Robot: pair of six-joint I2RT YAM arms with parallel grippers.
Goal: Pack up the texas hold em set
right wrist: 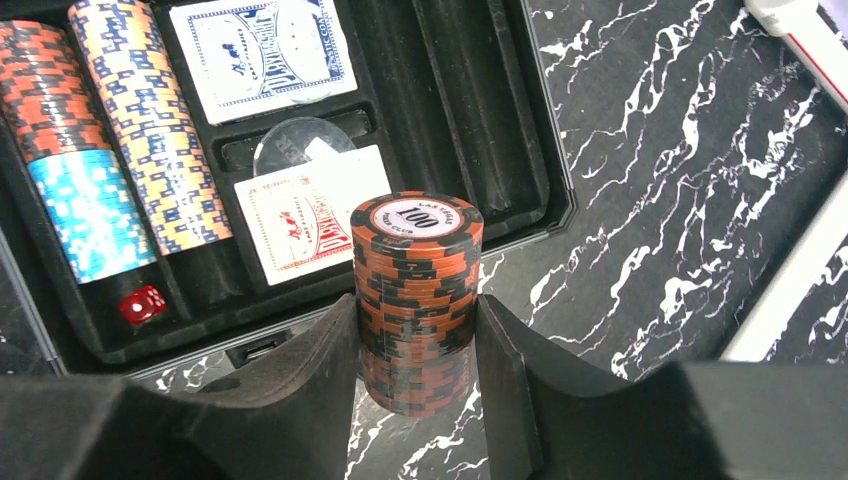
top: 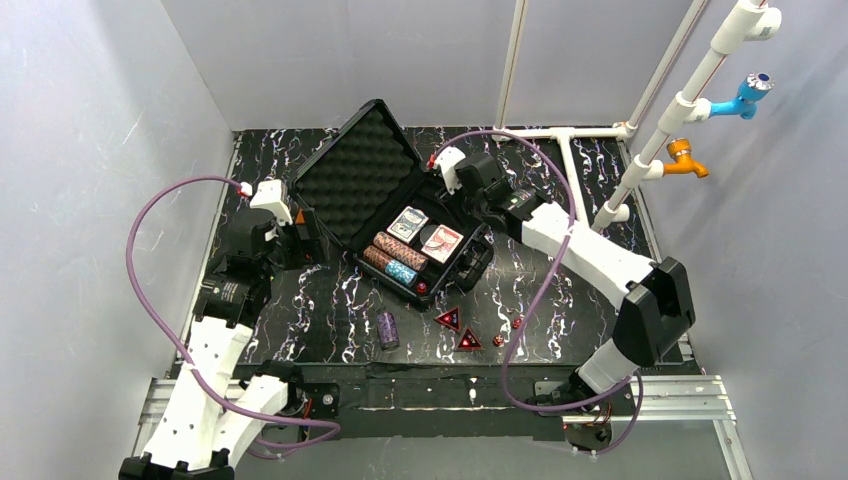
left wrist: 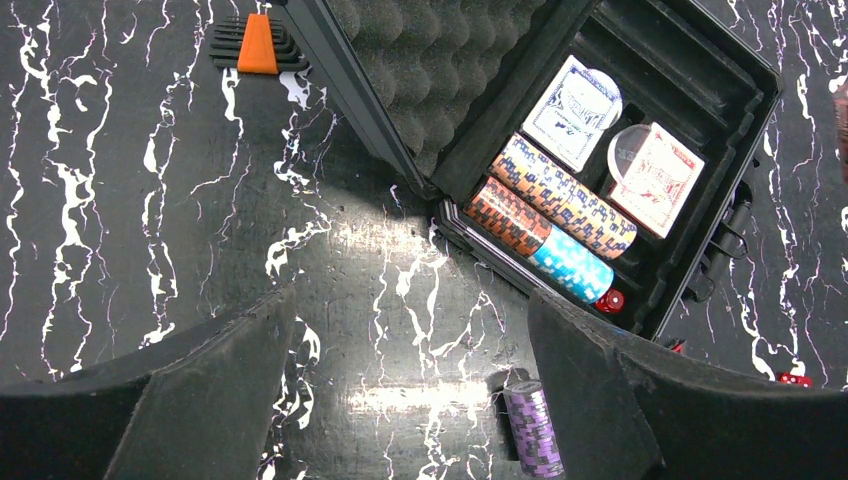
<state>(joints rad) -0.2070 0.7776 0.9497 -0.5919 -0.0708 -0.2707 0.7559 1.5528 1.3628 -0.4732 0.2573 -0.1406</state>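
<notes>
The black case (top: 470, 268) lies open, its foam-lined lid (top: 355, 175) tilted back. Its tray holds two card decks (right wrist: 262, 45) (right wrist: 300, 215), brown and blue chip rolls (right wrist: 150, 120) and a red die (right wrist: 143, 304). My right gripper (right wrist: 418, 340) is shut on an upright brown chip roll (right wrist: 418, 290), just outside the case's rim (right wrist: 500, 130). My left gripper (left wrist: 410, 380) hangs open over bare table left of the case. A purple chip roll (left wrist: 533, 428) lies by its right finger. Two red triangular markers (top: 448, 318) (top: 468, 341) and small dice (top: 517, 322) sit on the table in front.
A white pipe frame (top: 570, 170) with blue and orange taps stands at the back right, close to my right arm. A black block with an orange tab (left wrist: 257, 45) lies on the table left of the lid. Grey walls enclose the marbled black table (top: 320, 310).
</notes>
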